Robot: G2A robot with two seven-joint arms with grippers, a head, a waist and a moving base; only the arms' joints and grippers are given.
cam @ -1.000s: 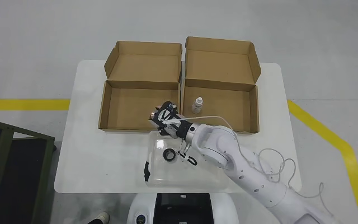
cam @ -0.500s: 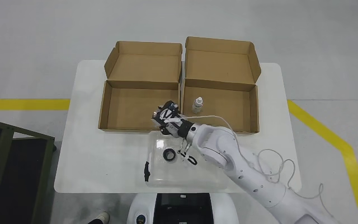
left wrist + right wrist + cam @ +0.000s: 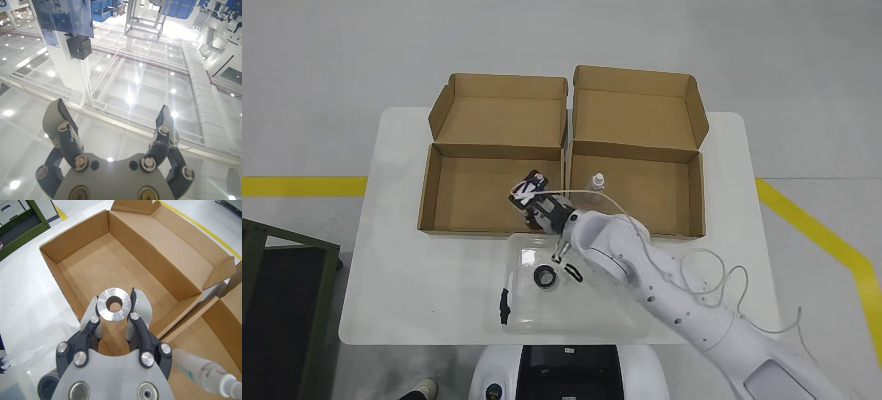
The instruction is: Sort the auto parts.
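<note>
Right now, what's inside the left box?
Bare cardboard floor in the left box. The right gripper holds a metal ring above its near corner, hiding the floor beneath.

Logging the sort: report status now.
Right gripper shut on metal ring, above left box. Left gripper open, aimed upward. Bottle in right box, apart.

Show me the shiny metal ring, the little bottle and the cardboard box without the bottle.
metal ring (image 3: 124, 302): right wrist view, flat face beside the hole.
bottle (image 3: 196, 366): right wrist view, clear body.
cardboard box (image 3: 113, 268): right wrist view, bare floor.
</note>
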